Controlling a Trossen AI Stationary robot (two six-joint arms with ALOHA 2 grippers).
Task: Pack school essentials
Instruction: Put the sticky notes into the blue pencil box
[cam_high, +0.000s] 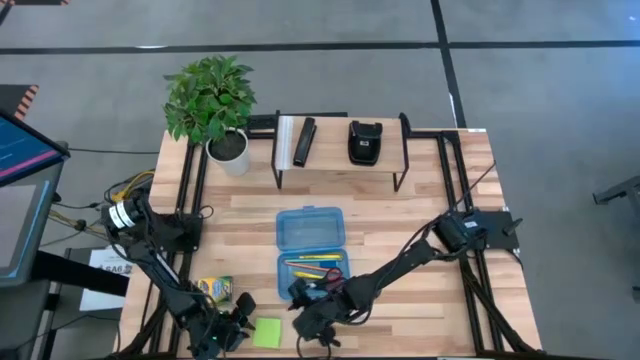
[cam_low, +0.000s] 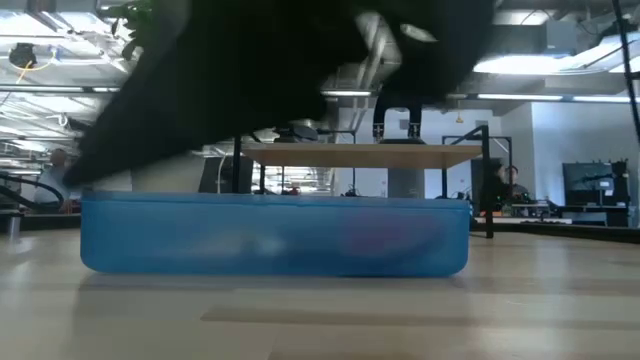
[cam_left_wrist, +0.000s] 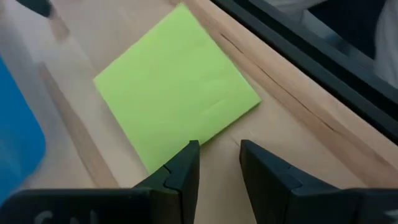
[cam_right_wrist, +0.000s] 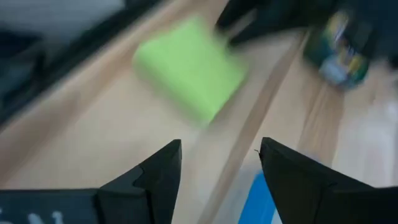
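Note:
The lime sticky-note pad lies flat near the table's near edge and also shows in the left wrist view. My left gripper is just left of it, low over the table. It is open by a narrow gap at the middle of the pad's left edge. The green-yellow crayon box lies farther left. The open blue case holds orange and yellow pencils and red-handled scissors. My right gripper is open beside the case's near end and holds nothing. My left gripper has one fingertip at the middle of the pad's left edge, slanting down from the table's left. I cannot tell whether it touches the pad. The pad lies flat on the table.
A raised shelf at the far side carries a black bar and a black pouch. A potted plant stands at the far left. The blue case fills the low view, with a dark arm above it.

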